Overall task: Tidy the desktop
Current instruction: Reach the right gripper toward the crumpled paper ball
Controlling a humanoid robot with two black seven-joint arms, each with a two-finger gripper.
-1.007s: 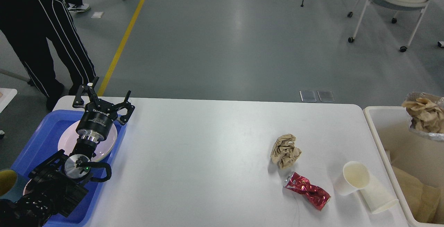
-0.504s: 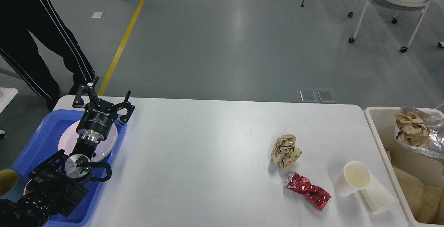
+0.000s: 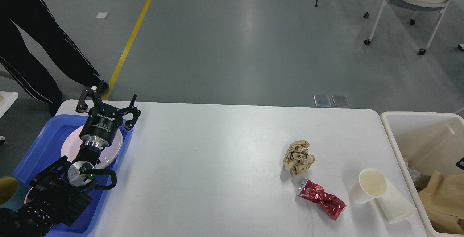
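The white desktop (image 3: 217, 164) carries a crumpled brown paper ball (image 3: 298, 157), a crushed red can (image 3: 322, 199) and two white paper cups (image 3: 371, 188) together, one upright and one on its side, at the right front. My left gripper (image 3: 108, 101) is open and empty, held above the far corner of a blue tray (image 3: 43, 146) at the table's left end. A small black sliver (image 3: 460, 163) at the right edge over the bin may be my right gripper; its fingers do not show.
A white plate (image 3: 114, 150) lies in the blue tray under my left wrist, and a yellow-lined cup (image 3: 6, 190) sits at the tray's near end. An off-white bin (image 3: 397, 142) with brown paper inside stands beside the table's right end. A person's legs (image 3: 32, 48) are beyond the far left corner.
The clear bag of brown paper held over the bin has dropped out of sight into it. The person at the far left has shifted stance. My left arm has stayed still.
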